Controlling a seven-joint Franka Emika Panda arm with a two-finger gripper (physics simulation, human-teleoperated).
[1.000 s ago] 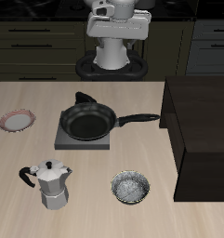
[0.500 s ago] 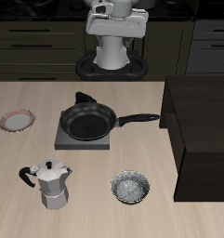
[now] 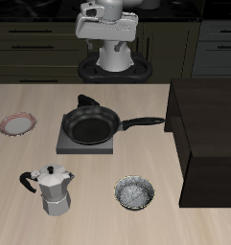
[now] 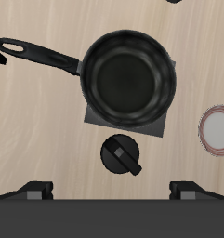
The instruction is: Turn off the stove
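While the table looks unchanged from half a second ago, we see the arm at the back edge has swung: its upper part now sits further toward the side with the small plate. The gripper (image 4: 112,191) hangs high above the back of the table, and we see only its two fingertips (image 4: 36,189) set wide apart, so it is open and holds nothing.

The stove (image 3: 86,144) lies mid-table, a bit toward the back edge, with its black knob (image 4: 121,154) on the side facing the robot. The frying pan (image 3: 91,124) sits on it, empty, covering most of the plate, with its handle (image 3: 143,122) pointing at the dark cabinet (image 3: 205,134) along one side edge.

The small plate (image 3: 17,123) near the opposite side edge is empty. The moka pot (image 3: 55,189) stands upright near the front edge, and a patterned bowl (image 3: 134,193), empty as far as we can tell, is beside it but apart. Nothing lies over the knob.
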